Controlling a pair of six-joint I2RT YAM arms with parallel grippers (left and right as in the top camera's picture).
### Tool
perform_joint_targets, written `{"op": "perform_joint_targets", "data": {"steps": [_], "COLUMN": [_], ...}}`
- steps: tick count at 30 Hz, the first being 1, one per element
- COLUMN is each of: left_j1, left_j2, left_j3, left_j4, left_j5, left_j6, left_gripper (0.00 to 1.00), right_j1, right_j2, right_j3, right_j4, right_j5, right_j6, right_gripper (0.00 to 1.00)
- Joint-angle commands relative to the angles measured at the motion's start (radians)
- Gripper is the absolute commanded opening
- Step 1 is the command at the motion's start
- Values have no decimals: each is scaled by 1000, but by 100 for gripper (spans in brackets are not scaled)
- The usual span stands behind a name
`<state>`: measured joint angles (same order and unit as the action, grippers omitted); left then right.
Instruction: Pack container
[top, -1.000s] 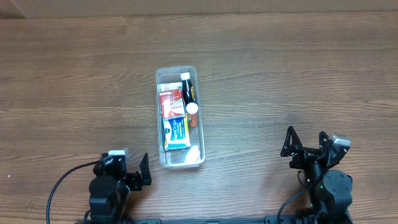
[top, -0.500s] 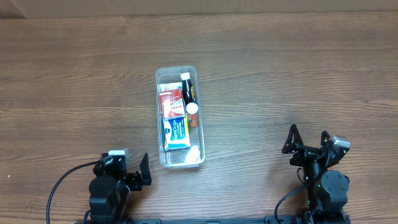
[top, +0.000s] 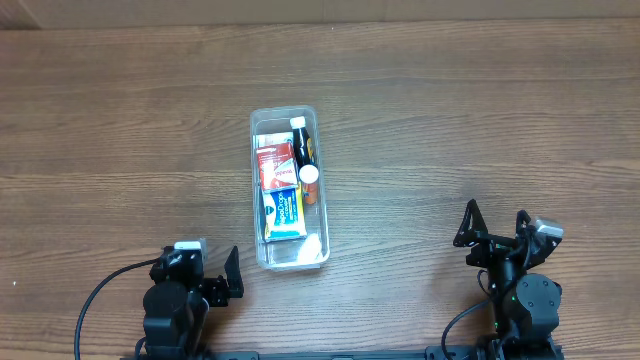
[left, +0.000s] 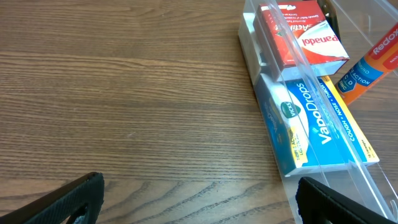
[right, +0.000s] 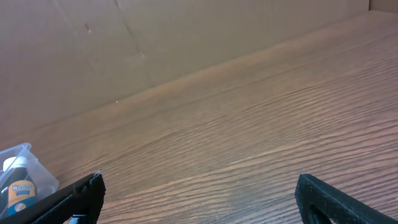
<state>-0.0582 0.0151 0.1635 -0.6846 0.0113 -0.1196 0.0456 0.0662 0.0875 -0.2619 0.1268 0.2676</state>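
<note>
- Left gripper (left: 199, 204) sits low at the near edge of the table (top: 120, 130), fingers spread wide with nothing between them; in its wrist view the two black tips frame bare wood.
- It stands just left of the container's near end, close but not touching.
- Centre now: container (top: 284, 110) rests flat on the table, a little left of the middle, long side running away from the robot.
- Inside, on the left, red box (top: 272, 160) marked "panadol" lies at the far end.
- Blue box (top: 284, 213) marked "VapoDrops" lies just nearer than the red one, flat on the floor, slightly askew.
- Along the right wall, a dark bottle (top: 302, 145) lies with its white cap pointing to the far end.
- Just nearer on that same side, an orange tube (top: 312, 190) with a white cap on top stands beside the two boxes; the left wrist view reads "Redox" on it.
- Over to the right: right gripper (top: 493, 228) is released too, fingers wide apart and holding nothing, at the near edge, well apart from the container.
- Its wrist view looks across open wood to a cardboard wall (right: 93, 50), with one corner of the container showing at the far left.
</note>
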Motion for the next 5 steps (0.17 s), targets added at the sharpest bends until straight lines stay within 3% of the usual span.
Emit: {"op": "perform_joint_targets", "data": {"steps": [1,5], "left_j1": [5,6], "left_j2": [-7,-6], "left_j3": [-3,-3], "left_j4": [1,1], "left_j5": [-11,-11], "left_j6": [8,8], "left_gripper": [100,100], "right_j1": [-6,-6], "right_j2": [-13,-13], "right_j3": [-8,-8], "right_j4": [6,6], "right_j5": [-4,-4], "right_j6": [-7,-7], "right_gripper": [100,100]}}
